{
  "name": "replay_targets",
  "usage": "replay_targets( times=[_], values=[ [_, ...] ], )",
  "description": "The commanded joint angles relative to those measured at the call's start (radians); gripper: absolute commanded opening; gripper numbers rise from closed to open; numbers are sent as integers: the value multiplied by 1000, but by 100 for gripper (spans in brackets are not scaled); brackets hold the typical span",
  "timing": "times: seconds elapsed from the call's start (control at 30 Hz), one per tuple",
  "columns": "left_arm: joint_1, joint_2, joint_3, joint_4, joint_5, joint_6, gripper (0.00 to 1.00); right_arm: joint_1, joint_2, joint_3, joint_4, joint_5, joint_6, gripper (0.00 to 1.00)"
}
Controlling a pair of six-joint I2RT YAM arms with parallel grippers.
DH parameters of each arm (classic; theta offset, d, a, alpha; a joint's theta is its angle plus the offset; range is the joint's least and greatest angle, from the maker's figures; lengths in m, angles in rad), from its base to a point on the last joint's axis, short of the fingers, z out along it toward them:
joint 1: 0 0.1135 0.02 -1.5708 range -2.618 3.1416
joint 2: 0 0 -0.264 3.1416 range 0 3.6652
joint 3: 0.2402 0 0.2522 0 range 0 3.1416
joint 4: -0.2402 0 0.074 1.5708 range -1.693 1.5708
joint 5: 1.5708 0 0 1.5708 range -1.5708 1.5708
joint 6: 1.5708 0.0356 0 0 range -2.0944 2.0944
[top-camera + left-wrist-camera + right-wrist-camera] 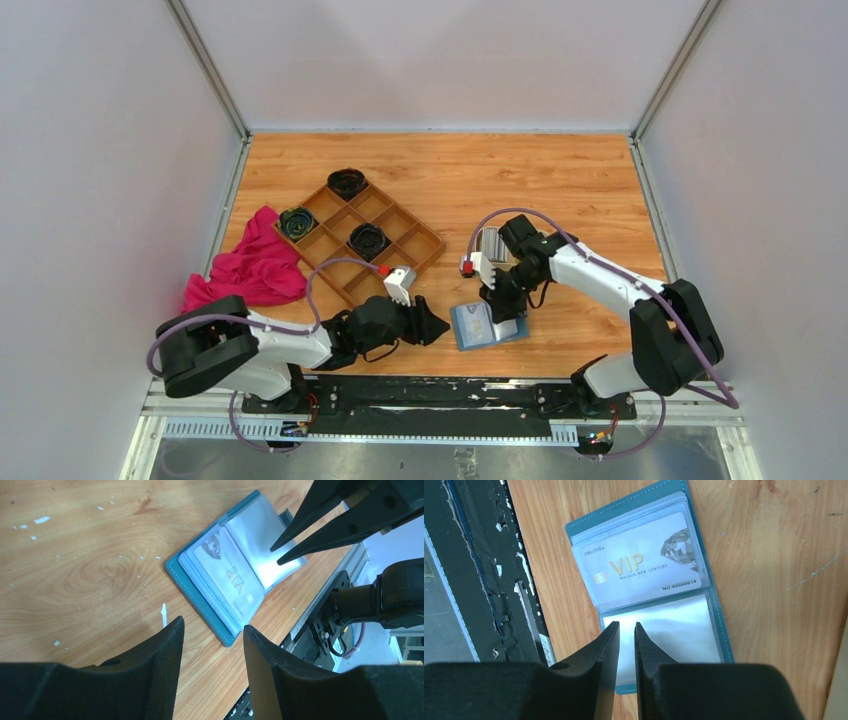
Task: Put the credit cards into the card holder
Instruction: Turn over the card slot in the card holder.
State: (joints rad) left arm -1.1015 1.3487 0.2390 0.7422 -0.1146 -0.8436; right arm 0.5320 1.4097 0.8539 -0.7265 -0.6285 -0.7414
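The card holder point(470, 327) lies open on the table near the front edge, teal outside point(624, 505) with clear sleeves inside point(175, 573). One of the credit cards point(644, 562), whitish with gold "VIP" print, sits in a sleeve on one half point(227, 575); the sleeve on the other half looks blank. My right gripper point(626, 625) hangs over that blank sleeve, its jaws a narrow gap apart with nothing between them point(505, 315). My left gripper point(214, 626) is open and holds nothing, just left of the holder's corner point(438, 326). Other credit cards stand in a box behind my right gripper.
A brown wooden compartment tray point(395, 215) with three dark round items stands at the back left. A pink cloth point(255, 265) lies beside it. The black mounting rail point(430, 390) runs along the table's near edge, close to the holder.
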Motion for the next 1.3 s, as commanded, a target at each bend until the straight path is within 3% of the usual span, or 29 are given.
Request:
replay_targets(
  times=[0.0,0.2,0.4,0.67,0.87,1.27],
  values=[
    [2,-88,-20,-84,-59,94,51,-23,-26,17,-33,-17,-24,21],
    [3,-230,-45,-156,-110,166,53,-30,-28,17,-33,-14,-26,21],
    [8,-381,-90,-206,-174,219,63,-34,-28,17,-33,-12,-27,21],
    [30,-626,-191,-246,-257,220,100,-41,-22,15,-31,-10,-27,21],
    [35,-706,-230,-245,-243,194,100,-43,-7,15,-31,-4,-27,21],
    [35,-562,-162,-242,-143,161,97,-43,40,19,-18,42,-13,21]
  ],
)
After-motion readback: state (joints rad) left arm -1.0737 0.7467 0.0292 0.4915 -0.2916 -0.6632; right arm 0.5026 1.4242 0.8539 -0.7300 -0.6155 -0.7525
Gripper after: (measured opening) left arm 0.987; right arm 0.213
